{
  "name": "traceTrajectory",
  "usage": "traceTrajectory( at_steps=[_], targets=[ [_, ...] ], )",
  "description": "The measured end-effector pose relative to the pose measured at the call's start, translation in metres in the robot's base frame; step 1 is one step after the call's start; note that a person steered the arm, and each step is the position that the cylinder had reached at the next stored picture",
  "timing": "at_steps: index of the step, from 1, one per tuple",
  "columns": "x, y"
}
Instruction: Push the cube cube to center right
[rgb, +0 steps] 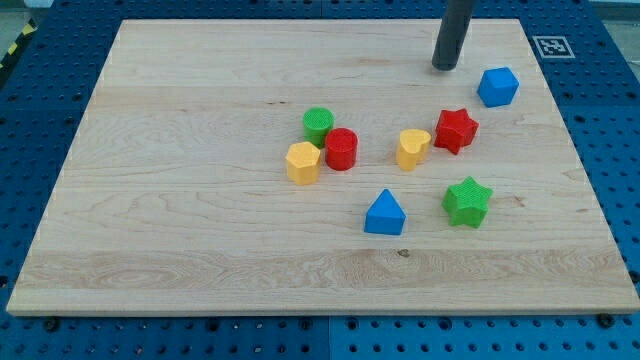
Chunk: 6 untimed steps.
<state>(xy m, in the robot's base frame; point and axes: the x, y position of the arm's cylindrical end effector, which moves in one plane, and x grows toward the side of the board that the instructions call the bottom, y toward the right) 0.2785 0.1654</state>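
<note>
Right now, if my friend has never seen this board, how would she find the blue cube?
Start at the wooden board's top right corner in the view. Just below it, to the right of my tip, the blue cube sits alone, apart from the tip. The only other blue block is the blue triangle, far lower, and the red star nearby is spiky.

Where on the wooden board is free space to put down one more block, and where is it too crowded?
Free: the whole strip along the board's left edge, the band at the view's bottom below the blue triangular block, and the top left. Crowded: the middle, around the green cylinder and red star. My tip stands left of the blue cube.
</note>
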Motion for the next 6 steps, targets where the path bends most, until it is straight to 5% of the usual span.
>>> traceTrajectory(
  at_steps=[1,2,4,5,6],
  targets=[
    [0.042,0.021],
    [0.142,0.039],
    [0.026,-0.077],
    [-0.036,-0.058],
    [-0.015,0.042]
  ],
)
